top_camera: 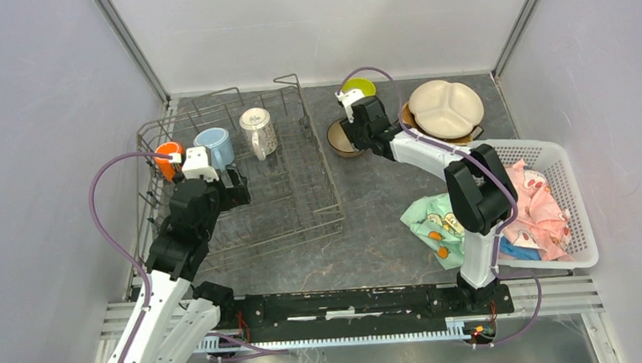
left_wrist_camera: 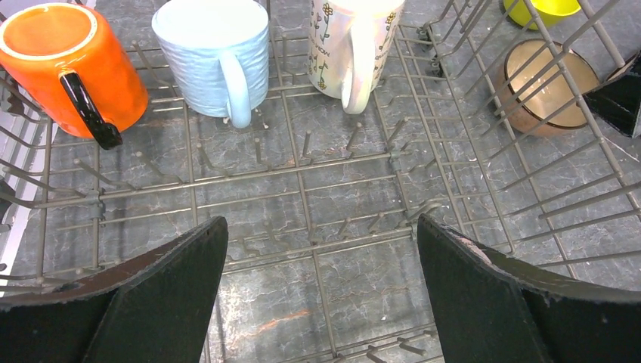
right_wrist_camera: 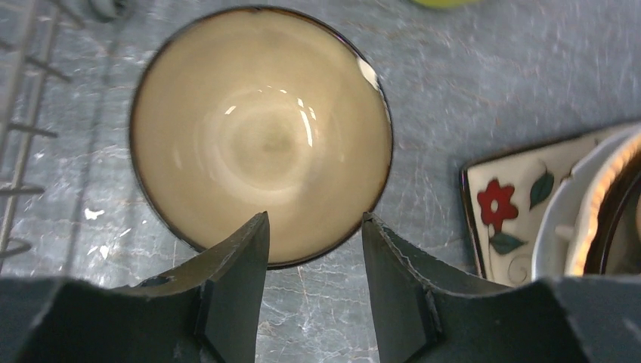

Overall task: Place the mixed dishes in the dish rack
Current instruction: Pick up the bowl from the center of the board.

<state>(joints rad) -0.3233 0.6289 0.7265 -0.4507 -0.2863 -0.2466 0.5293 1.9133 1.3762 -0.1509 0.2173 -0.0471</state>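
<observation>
The grey wire dish rack [top_camera: 242,182] holds an orange mug [top_camera: 167,157], a light-blue mug [top_camera: 214,146] and a white patterned mug [top_camera: 257,131] along its far side. My left gripper [top_camera: 234,187] hovers open and empty over the rack floor [left_wrist_camera: 302,170], with the mugs [left_wrist_camera: 215,53] ahead of it. My right gripper [top_camera: 356,120] is open just above the near rim of the tan bowl [right_wrist_camera: 261,132], right of the rack. The lime-green bowl [top_camera: 361,86] sits behind it. The cream three-section plate [top_camera: 445,106] tops a stack of plates at the back right.
A white perforated basket [top_camera: 565,166] holding the pink cloth [top_camera: 538,206] stands at the right. The teal patterned cloth [top_camera: 434,221] lies beside it. A flower-patterned plate corner [right_wrist_camera: 514,204] lies close right of the tan bowl. The rack's raised wire side [top_camera: 311,140] stands left of the bowl.
</observation>
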